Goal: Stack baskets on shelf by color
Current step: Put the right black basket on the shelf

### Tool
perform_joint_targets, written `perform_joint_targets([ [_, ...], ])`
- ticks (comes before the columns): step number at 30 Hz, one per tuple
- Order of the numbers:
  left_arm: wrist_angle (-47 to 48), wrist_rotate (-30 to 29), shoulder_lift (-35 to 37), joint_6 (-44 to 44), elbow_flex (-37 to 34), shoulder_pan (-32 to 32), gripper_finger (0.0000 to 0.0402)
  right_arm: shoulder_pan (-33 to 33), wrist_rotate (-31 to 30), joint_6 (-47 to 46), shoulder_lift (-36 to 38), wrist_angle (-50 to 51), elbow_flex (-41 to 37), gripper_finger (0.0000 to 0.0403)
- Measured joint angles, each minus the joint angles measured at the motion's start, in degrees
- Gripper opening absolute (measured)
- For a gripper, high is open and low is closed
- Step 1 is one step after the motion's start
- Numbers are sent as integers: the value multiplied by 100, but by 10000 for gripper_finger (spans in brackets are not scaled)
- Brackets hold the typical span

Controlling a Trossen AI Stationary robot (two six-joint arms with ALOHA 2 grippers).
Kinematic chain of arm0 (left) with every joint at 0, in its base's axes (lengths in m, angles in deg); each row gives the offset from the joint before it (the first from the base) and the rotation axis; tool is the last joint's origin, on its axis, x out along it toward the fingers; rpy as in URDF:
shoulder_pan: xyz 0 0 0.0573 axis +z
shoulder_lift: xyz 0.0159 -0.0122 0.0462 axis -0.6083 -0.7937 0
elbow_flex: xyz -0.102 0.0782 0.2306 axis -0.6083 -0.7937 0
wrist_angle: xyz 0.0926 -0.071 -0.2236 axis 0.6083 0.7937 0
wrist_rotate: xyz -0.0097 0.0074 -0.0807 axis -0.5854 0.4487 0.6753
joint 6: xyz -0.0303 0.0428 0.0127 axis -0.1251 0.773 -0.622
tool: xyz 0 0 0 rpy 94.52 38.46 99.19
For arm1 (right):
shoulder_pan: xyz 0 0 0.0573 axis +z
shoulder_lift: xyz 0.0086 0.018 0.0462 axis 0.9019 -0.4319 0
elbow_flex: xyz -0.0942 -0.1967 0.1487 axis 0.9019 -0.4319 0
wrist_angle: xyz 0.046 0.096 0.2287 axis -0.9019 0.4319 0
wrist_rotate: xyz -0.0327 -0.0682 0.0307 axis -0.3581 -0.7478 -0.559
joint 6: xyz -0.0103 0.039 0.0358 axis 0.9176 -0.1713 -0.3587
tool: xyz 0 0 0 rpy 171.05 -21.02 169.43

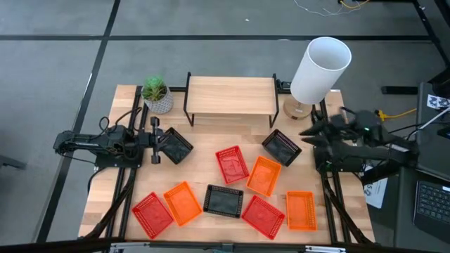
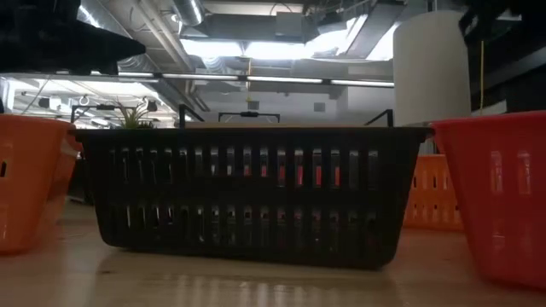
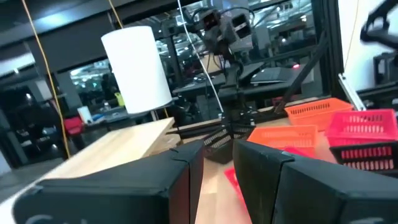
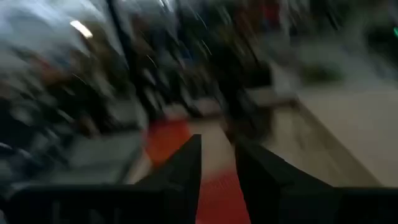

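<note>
Nine small mesh baskets lie on the wooden table. A black one (image 1: 176, 146) sits just in front of my left gripper (image 1: 155, 144). Another black one (image 1: 281, 147) lies near my right gripper (image 1: 309, 137). Between and nearer are a red (image 1: 232, 165), an orange (image 1: 264, 176) and a black basket (image 1: 223, 200), which fills the low view (image 2: 247, 196). Red (image 1: 152, 214), orange (image 1: 183, 204), red (image 1: 263, 214) and orange (image 1: 301, 211) baskets line the near edge. The shelf (image 1: 230, 97) stands bare at the far side. Both grippers show a narrow gap with nothing in it (image 3: 217, 168) (image 4: 217, 168).
A potted green plant (image 1: 156, 95) stands left of the shelf, and a white-shaded lamp (image 1: 320, 70) stands to its right. Black frame rails run along the table's left and right edges. Bare wood lies between the shelf and the baskets. A laptop (image 1: 429, 200) sits off the table's right side.
</note>
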State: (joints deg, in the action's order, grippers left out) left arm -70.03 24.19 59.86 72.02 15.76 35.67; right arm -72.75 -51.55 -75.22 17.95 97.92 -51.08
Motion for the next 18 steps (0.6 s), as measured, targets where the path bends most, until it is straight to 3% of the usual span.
perform_joint_targets([
  [7,-136,-7,0,462,0,2,80,2,-218,-137,-2249,2794,1278,98],
  [11,-263,-8,0,467,0,2,80,38,-114,46,-3253,4168,1611,98],
  [18,-290,-606,0,613,0,2,80,405,286,989,-4267,4299,1586,98],
])
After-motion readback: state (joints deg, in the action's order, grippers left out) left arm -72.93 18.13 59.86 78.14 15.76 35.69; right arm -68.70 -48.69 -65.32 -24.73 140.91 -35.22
